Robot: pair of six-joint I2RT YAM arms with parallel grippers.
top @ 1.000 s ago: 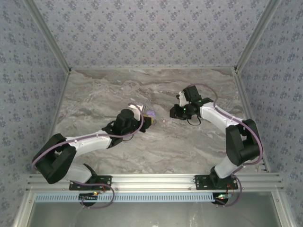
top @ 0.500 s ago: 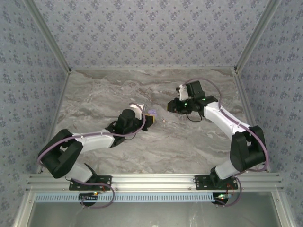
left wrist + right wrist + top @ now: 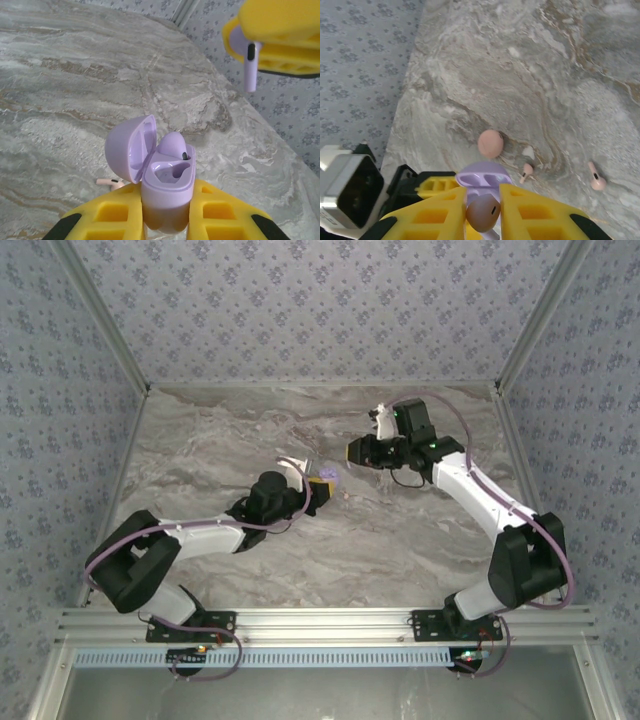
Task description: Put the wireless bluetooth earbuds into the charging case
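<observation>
My left gripper (image 3: 166, 189) is shut on the base of a lilac charging case (image 3: 167, 175) and holds it upright with its lid (image 3: 127, 150) open. One lilac earbud (image 3: 173, 145) sits in a slot of the case; the slot beside it is bare. My right gripper (image 3: 484, 191) is shut on a second lilac earbud (image 3: 482, 212), whose stem hangs down in the left wrist view (image 3: 250, 67). That gripper (image 3: 352, 452) hovers just above and beyond the case (image 3: 330, 478), a small gap away.
A round pink case (image 3: 490, 143) lies closed on the marble table (image 3: 220, 440). Two pale pink earbuds (image 3: 526, 171) (image 3: 596, 177) lie loose near it, one of them (image 3: 111, 182) just left of my left fingers. Patterned walls stand on three sides.
My right gripper has risen off the table with the lilac earbud and moved left, toward the back. My left gripper has shifted the open case slightly to the right.
</observation>
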